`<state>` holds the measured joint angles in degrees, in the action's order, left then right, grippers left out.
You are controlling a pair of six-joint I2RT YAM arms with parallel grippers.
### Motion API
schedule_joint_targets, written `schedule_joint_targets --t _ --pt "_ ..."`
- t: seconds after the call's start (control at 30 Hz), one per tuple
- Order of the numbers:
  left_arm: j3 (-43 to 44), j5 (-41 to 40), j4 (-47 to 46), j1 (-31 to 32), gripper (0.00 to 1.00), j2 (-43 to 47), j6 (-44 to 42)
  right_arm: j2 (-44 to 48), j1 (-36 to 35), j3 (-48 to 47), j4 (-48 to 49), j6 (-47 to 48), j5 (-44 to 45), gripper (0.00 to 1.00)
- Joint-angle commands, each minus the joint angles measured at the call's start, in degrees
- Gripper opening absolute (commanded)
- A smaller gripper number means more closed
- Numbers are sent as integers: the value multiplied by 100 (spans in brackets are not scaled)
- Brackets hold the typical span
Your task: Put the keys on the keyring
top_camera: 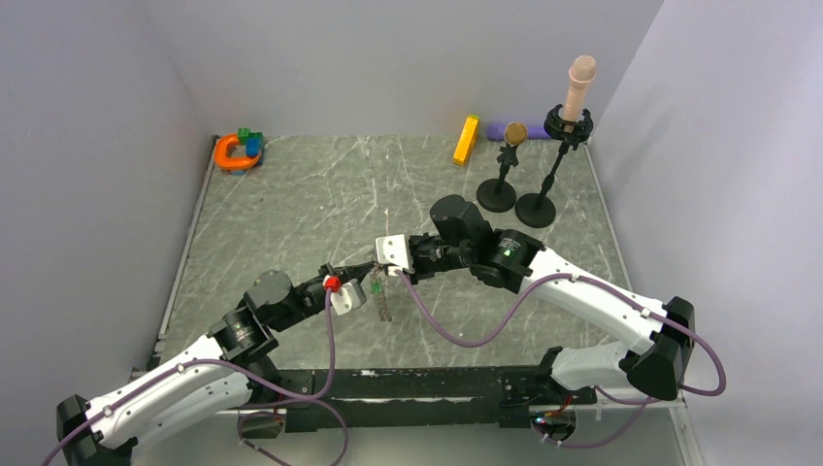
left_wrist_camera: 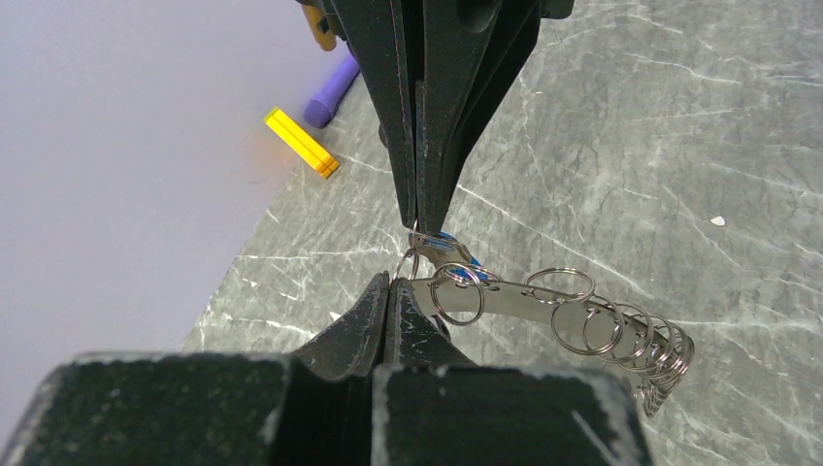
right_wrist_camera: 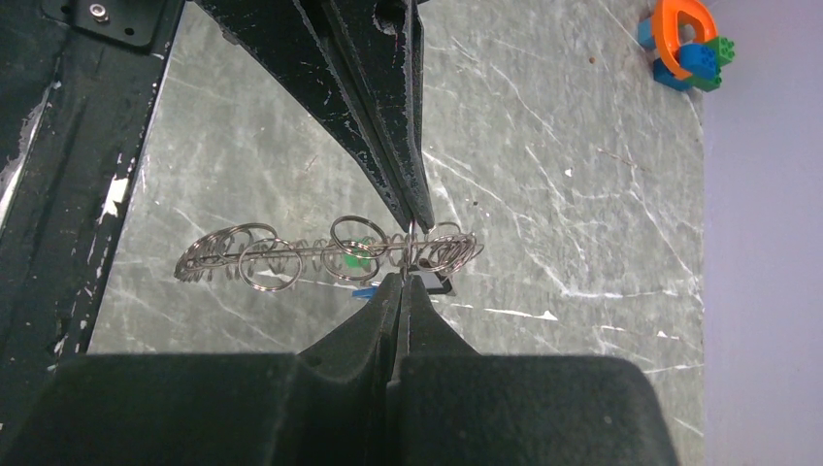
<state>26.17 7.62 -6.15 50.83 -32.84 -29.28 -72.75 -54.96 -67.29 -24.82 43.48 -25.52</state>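
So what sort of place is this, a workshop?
Most likely a robot test booth: two white arms bolted at the edge of a table, plain pale walls boxing it in, and odd props at the back like a yellow bar and an orange toy.

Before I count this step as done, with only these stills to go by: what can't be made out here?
- Top view: the keyring is too small to count the keys on it.
- Left wrist view: rings cover part of the blue key just below the right claw; whether it pinches the key or a ring is unclear.
- Right wrist view: the green key is only a blurred patch behind the keyring.
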Motion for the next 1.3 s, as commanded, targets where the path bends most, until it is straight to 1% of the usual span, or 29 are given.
schedule_joint_targets --t 0.0,0.6,1.27 --pt "195 -52 -369 31 0 33 45 63 -32 -92 32 20 101 0" --pt "213 68 -415 25 0 -12 104 -28 -32 -92 160 -11 31 0" --pt "176 211 -557 25 0 17 231 -71 -30 -65 380 -265 60 0"
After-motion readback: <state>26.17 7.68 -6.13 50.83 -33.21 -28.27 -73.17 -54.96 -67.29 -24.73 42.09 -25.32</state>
